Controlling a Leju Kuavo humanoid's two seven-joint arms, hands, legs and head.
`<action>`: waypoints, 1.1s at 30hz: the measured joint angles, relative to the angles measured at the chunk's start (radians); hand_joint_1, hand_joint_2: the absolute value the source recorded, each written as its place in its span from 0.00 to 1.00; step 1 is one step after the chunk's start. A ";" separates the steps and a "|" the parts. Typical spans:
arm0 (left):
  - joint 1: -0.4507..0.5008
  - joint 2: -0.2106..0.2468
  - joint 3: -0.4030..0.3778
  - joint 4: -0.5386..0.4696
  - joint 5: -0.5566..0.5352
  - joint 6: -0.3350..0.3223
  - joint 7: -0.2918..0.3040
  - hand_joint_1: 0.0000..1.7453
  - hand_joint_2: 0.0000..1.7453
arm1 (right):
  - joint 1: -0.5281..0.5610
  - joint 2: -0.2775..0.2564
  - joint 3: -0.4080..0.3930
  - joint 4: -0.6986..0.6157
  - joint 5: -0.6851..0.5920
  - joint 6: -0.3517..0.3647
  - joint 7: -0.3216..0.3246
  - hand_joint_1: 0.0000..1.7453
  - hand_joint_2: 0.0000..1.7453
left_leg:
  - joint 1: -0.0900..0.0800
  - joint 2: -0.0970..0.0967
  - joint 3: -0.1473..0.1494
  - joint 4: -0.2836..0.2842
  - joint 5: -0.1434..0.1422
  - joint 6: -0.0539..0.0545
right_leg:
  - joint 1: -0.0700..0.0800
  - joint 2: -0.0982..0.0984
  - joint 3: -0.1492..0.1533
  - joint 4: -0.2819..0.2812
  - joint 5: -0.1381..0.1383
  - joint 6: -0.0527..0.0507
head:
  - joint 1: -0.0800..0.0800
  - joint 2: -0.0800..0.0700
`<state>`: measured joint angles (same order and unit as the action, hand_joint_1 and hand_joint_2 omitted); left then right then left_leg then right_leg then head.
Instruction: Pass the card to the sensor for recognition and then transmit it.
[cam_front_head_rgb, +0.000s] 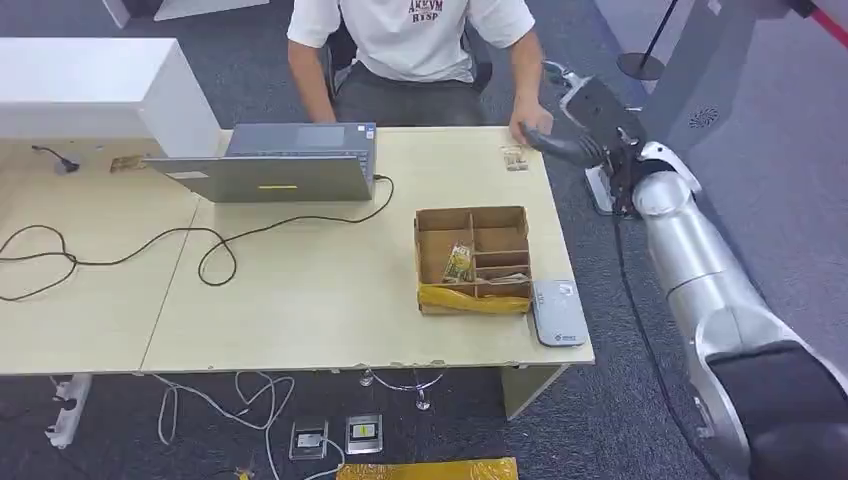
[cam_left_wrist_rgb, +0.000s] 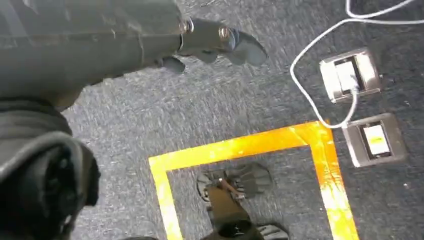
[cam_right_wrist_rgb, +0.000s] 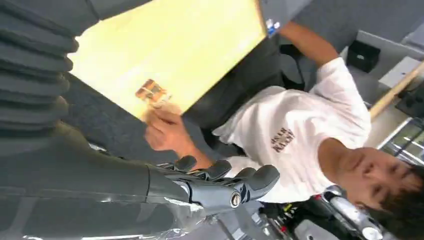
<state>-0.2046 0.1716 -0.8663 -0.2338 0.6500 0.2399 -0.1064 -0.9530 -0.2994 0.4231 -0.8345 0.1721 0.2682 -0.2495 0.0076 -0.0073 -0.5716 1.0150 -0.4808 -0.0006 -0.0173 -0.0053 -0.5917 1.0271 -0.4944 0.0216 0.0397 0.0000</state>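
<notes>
A small patterned card (cam_front_head_rgb: 515, 158) lies on the wooden table (cam_front_head_rgb: 300, 300) near its far right corner; it also shows as the card (cam_right_wrist_rgb: 151, 92) by the table edge, with a person's hand (cam_right_wrist_rgb: 166, 131) on its edge. My right hand (cam_front_head_rgb: 572, 138) reaches out beyond that corner beside the person's hand (cam_front_head_rgb: 530, 122), fingers (cam_right_wrist_rgb: 235, 181) stretched out and holding nothing. The grey sensor pad (cam_front_head_rgb: 557, 312) lies at the table's near right corner. My left hand (cam_left_wrist_rgb: 210, 42) hangs over the floor, holding nothing.
A cardboard divider box (cam_front_head_rgb: 473, 252) with more cards and a yellow packet (cam_front_head_rgb: 475, 299) stands left of the sensor. A laptop (cam_front_head_rgb: 280, 165), a white box (cam_front_head_rgb: 90, 90) and black cables (cam_front_head_rgb: 210, 250) occupy the left half. A person (cam_front_head_rgb: 415, 45) sits behind the table. Floor sockets (cam_left_wrist_rgb: 350, 75) lie below.
</notes>
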 joint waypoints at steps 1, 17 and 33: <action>0.002 0.002 0.000 0.000 0.000 0.001 0.000 0.00 0.00 | 0.032 -0.012 -0.004 -0.033 -0.005 0.000 0.014 0.00 1.00 | 0.000 0.000 0.000 0.000 0.000 0.000 | 0.000 0.000 0.000 0.000 0.000 0.000 | 0.000 0.000; 0.008 0.026 0.000 0.005 -0.002 0.010 0.000 0.00 0.00 | 0.394 -0.187 -0.076 -0.480 -0.004 0.054 0.157 0.00 1.00 | 0.000 0.001 0.000 0.000 -0.001 0.000 | 0.000 0.001 0.000 0.000 0.000 0.000 | 0.000 0.000; 0.018 0.031 0.000 0.009 0.005 0.001 0.013 0.00 0.00 | 0.546 -0.269 -0.050 -0.533 0.306 -0.107 0.137 0.00 1.00 | 0.000 0.001 0.000 0.000 -0.001 0.000 | 0.000 0.000 0.000 0.000 0.000 0.000 | 0.000 0.000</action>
<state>-0.1866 0.2029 -0.8663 -0.2251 0.6546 0.2407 -0.0939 -0.4073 -0.5680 0.3729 -1.3673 0.4778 0.1615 -0.1121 0.0076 -0.0067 -0.5720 1.0147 -0.4815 -0.0007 -0.0174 -0.0050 -0.5918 1.0271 -0.4945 0.0214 0.0393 0.0000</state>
